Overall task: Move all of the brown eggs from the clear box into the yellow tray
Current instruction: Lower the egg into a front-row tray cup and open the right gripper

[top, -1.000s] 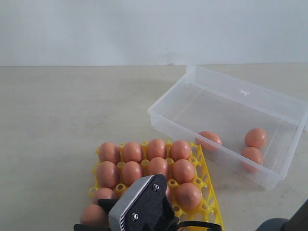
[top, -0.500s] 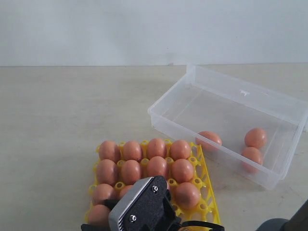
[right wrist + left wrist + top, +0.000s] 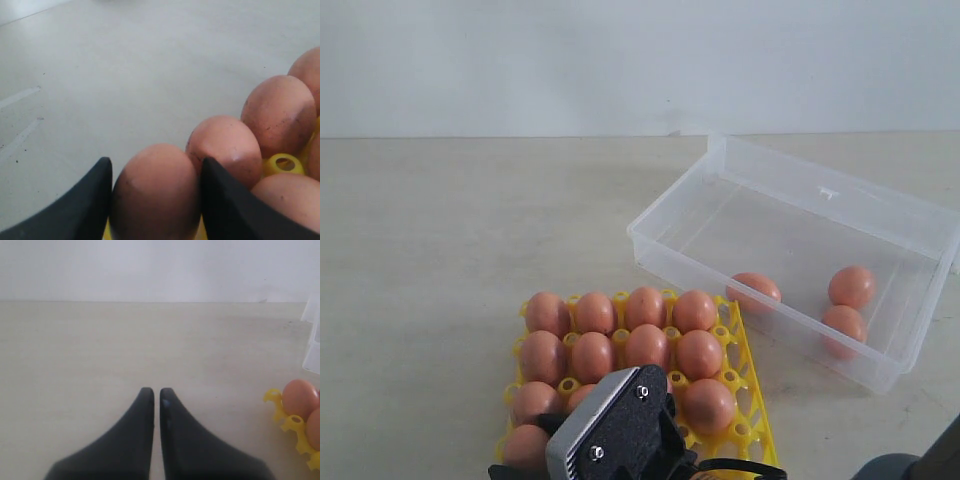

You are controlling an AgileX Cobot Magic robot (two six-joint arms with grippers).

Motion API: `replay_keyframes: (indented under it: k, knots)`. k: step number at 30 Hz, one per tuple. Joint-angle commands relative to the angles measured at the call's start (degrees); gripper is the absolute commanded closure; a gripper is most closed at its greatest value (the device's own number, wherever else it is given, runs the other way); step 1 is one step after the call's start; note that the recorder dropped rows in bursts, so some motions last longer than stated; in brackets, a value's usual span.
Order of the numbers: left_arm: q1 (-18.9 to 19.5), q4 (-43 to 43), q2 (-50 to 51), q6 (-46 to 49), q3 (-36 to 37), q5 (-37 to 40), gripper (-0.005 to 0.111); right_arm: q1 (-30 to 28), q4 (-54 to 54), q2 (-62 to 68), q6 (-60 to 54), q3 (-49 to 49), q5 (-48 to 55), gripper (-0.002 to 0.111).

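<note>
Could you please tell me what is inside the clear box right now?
Three brown eggs lie in the clear box: one by its near wall, two together near its right end. The walls are see-through, so nothing inside looks covered.

No readable txt, brand, label or no. in any view. Clear box (image 3: 790, 180) has a small pale mark (image 3: 827, 193) on its far wall, too small to read. Yellow tray (image 3: 732, 378) and brown eggs (image 3: 646, 345) are plain, w/o print.
</note>
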Motion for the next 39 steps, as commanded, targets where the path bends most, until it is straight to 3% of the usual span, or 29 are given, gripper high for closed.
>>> replay_keyframes:
  k: [1,15,21,33,37,39]
  knots:
    - [-0.2,-0.5,-0.2,-0.4,-0.1,-0.6,0.103,0.1,0.4,-0.1,-0.3,-0.2,-0.6,0.072]
    - [-0.2,-0.5,-0.2,-0.4,-0.1,-0.6,0.103,0.1,0.1,-0.1,-0.1,-0.2,-0.6,0.071]
    - [-0.2,-0.5,-0.2,-0.4,-0.1,-0.6,0.103,0.1,0.0,-0.1,-0.3,-0.2,-0.6,0.042]
    - [-0.2,-0.5,-0.2,-0.4,-0.1,-0.6,0.103,0.1,-1.4,-0.9,1.2,-0.2,-4.5,0.042]
    - [-0.2,-0.5,-0.2,-0.4,-0.1,-0.6,0.103,0.1,-2.7,-7.5,4.9,-0.5,-4.9,0.043]
    - [-0.2,-0.5,-0.2,-0.4,-0.1,-0.6,0.103,0.0,4.0,-13.3,4.4,-0.4,-4.9,0.046]
